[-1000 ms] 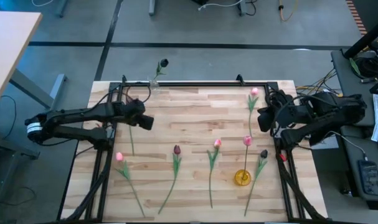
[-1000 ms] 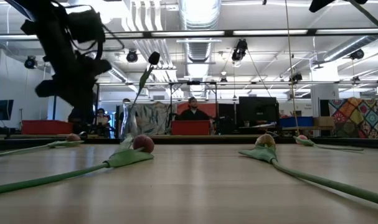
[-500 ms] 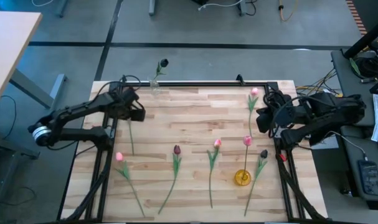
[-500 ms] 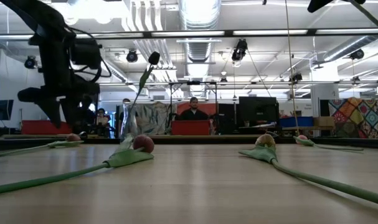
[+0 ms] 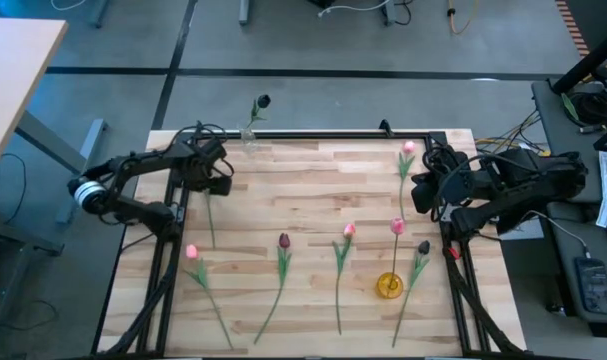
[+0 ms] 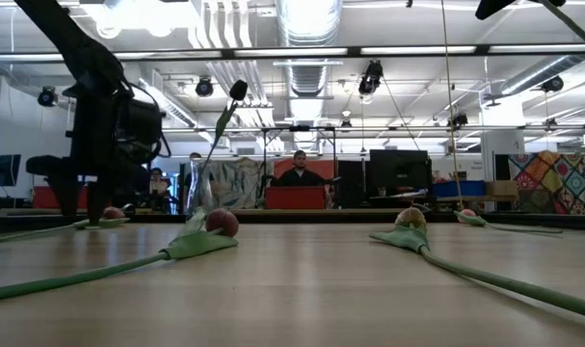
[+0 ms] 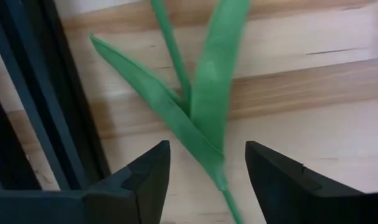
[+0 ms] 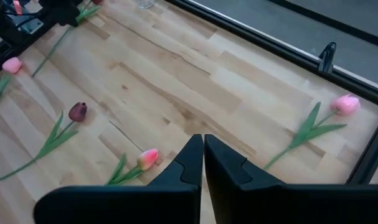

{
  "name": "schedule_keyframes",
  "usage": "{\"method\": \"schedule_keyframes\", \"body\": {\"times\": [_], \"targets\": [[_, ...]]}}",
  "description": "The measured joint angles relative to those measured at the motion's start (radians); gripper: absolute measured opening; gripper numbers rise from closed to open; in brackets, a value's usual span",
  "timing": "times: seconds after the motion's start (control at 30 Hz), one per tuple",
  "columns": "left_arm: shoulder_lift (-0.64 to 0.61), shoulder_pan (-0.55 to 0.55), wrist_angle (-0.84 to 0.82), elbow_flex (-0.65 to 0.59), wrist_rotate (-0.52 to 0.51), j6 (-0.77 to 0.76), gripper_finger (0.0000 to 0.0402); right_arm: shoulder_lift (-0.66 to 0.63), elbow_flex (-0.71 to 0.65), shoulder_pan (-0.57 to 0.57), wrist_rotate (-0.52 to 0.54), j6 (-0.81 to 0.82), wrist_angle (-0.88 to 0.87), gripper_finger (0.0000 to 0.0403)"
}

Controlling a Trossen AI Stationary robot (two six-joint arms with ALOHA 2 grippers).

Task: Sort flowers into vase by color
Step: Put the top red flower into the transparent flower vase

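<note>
Left gripper (image 5: 215, 172) hovers over the back-left corner of the table (image 5: 313, 190), fingers about half open and holding nothing. In its wrist view the fingers (image 7: 145, 177) straddle a green stem (image 7: 171, 53) and its two leaves, right beside the black frame rail (image 7: 55, 99). So the step in hand looks like picking up this flower (image 5: 209, 215), the one lying along the left edge.

To do it well, I'd say drop straight down and close on the bare stem, not the leaves; those are soft, flat blades that would likely fold and slip. The stem is thin and round, so the fingers need to close nearly all the way. The rail sits close, so watch the finger on that side.

Right gripper (image 5: 420, 190) waits at the right edge, fingers pressed together, empty.

Elsewhere, one dark tulip (image 5: 262, 102) already stands in a clear vase (image 5: 249, 133) at the back edge. A yellow vase (image 5: 388, 285) sits front-right with a pink tulip (image 5: 397, 227) by it; whether that stem is inside, I can't tell. Other flowers lie flat on the pale wood planks: pink (image 5: 192, 251), maroon (image 5: 283, 241), pink (image 5: 349, 230), dark (image 5: 423, 247), and pink (image 5: 408, 148) at back right. The heads are small smooth buds on long, wiry stems.
</note>
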Motion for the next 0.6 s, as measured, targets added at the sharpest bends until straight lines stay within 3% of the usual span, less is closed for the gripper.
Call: {"method": "schedule_keyframes", "body": {"times": [0.27,0.6], "targets": [[0.059,0.011,0.027,0.004,0.014,0.100,0.0141,0.000,0.000,0.000,0.007,-0.001,-0.001,0.0009],[-0.041,0.010,0.067,-0.001,0.114,0.136,0.0020,0.000,0.000,0.000,0.018,-0.009,-0.004,0.0009]]}}
